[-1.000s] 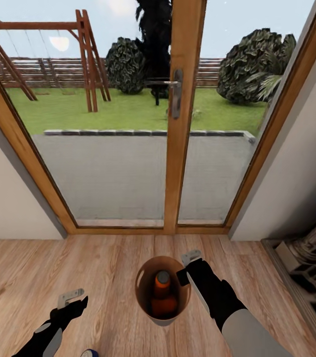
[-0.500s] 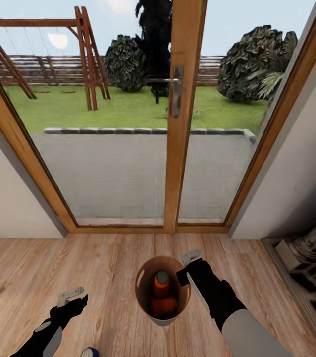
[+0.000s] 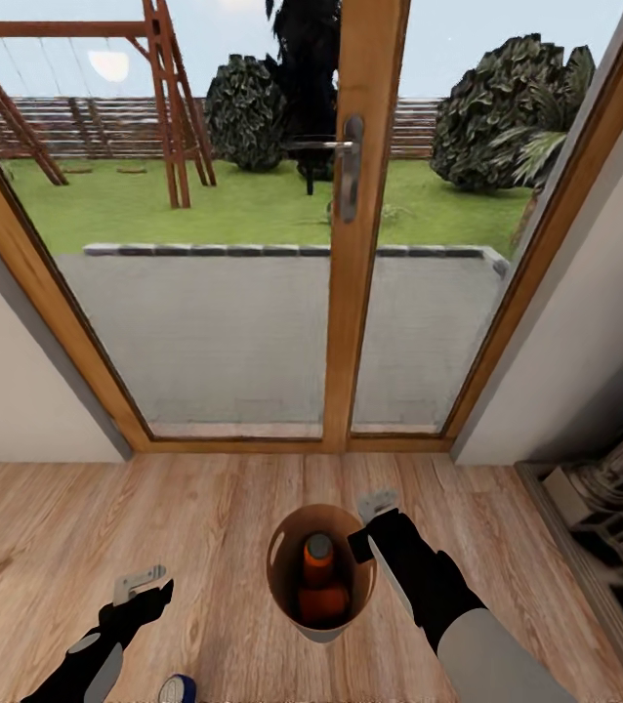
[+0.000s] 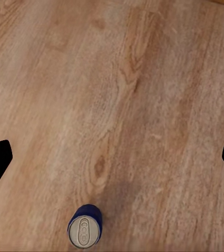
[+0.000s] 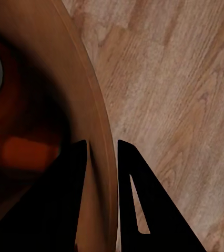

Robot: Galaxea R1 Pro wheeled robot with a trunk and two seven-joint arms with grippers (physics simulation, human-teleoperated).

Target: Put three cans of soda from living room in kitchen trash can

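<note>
Your arms and the bin have kept their place in the head view over the last second; the floor, the door and the garden beyond it sit a little higher, so your body has moved slightly. Your right gripper (image 3: 368, 527) is clenched on the rim of the tash can (image 3: 282, 576): the right wrist view shows one finger (image 5: 64, 199) inside the copper-brown wall and the other outside it, the rim pinched between them. Within the bin, orange soda cans (image 3: 319, 576) show, one upright with its grey top visible, more orange beneath it; you cannot count them from these views. Your left gripper (image 3: 141, 584) hangs released and empty above the wood floor (image 3: 204, 508), and just below it stands a blue can (image 4: 84, 230), well apart from the bin.

Ahead is the glass door (image 3: 351, 195). To carry well, keep the bin level and your wrist steady, because a rim pinch probably lets it swing; move the base slowly so nothing tips out.

No brand or writing is legible on any can.
</note>
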